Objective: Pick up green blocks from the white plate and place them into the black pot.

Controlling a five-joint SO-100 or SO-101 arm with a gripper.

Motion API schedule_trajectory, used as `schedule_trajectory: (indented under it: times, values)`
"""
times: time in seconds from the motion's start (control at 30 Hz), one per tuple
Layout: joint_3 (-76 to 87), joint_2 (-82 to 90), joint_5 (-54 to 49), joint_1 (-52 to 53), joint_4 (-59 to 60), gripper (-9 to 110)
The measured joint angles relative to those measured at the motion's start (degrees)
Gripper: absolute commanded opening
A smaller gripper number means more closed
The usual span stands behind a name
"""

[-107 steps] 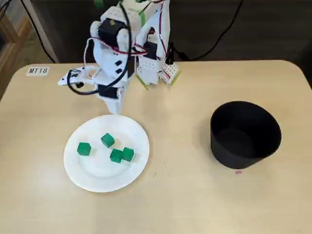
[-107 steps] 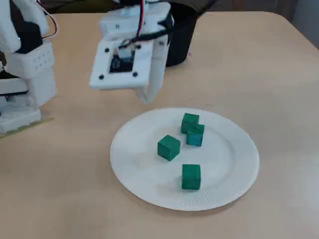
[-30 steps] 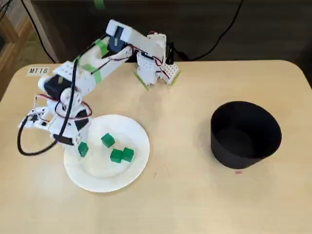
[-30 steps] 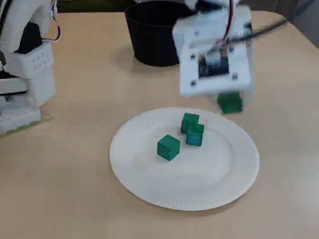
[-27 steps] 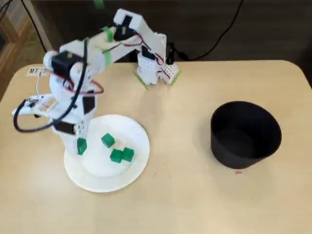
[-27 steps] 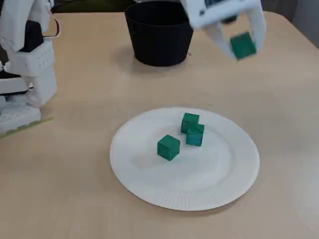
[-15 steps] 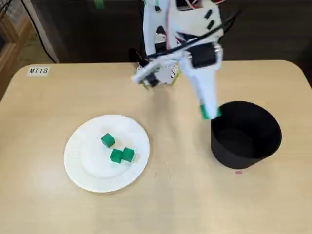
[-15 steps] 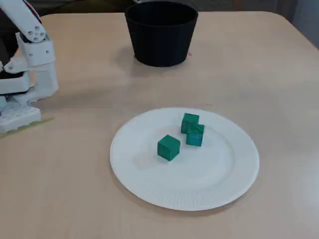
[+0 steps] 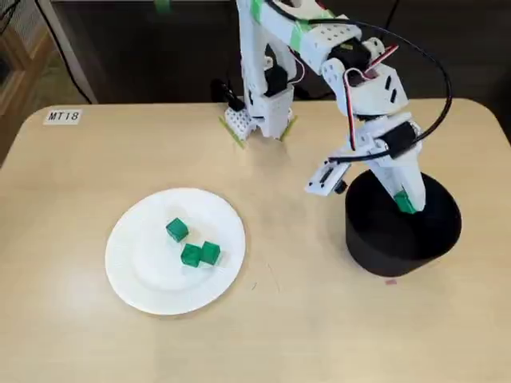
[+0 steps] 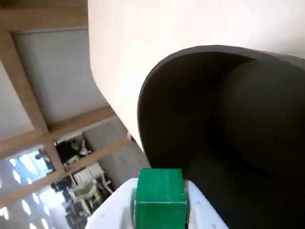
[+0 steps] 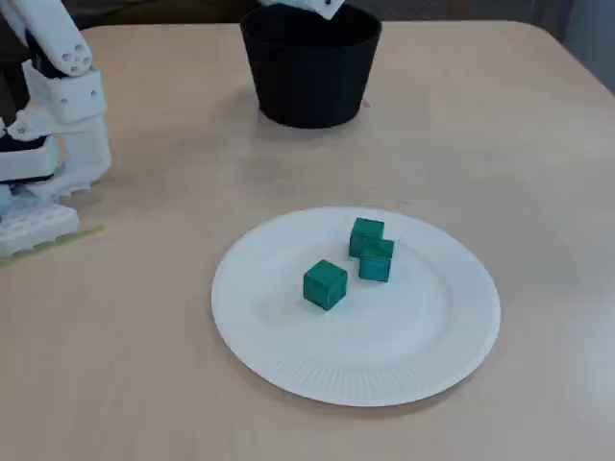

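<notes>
While the gripper (image 9: 403, 204) held a green block (image 10: 160, 193) clamped above the black pot (image 9: 382, 254), right of frame in a fixed view, opening well inside its rim seemed wisest.

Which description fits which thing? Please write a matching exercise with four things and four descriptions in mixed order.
Things:
1. gripper
2. black pot
3. white plate
4. MT18 label

Descriptions:
A. holds three green blocks
B. white tag with black letters
C. shut on one green block
D. dark, directly under the gripper

Pairs: 1-C, 2-D, 3-A, 4-B
</notes>
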Motion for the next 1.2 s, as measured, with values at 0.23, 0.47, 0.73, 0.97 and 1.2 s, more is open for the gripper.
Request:
schedule_trajectory:
  times: [0.23, 0.47, 0.73, 0.97, 1.2]
  values:
    - [0.0, -0.1, -3.1, 1.0, 1.9, 14]
    - [-0.1, 4.9, -4.5, 7.1, 9.8, -2]
    - [-5.4, 9.1, -6.2, 32.1, 31.7, -2]
    - [-2.7, 10.7, 3.9, 56.1, 35.9, -2]
    - [-7.1, -1.8, 10.0, 61.2, 45.4, 6]
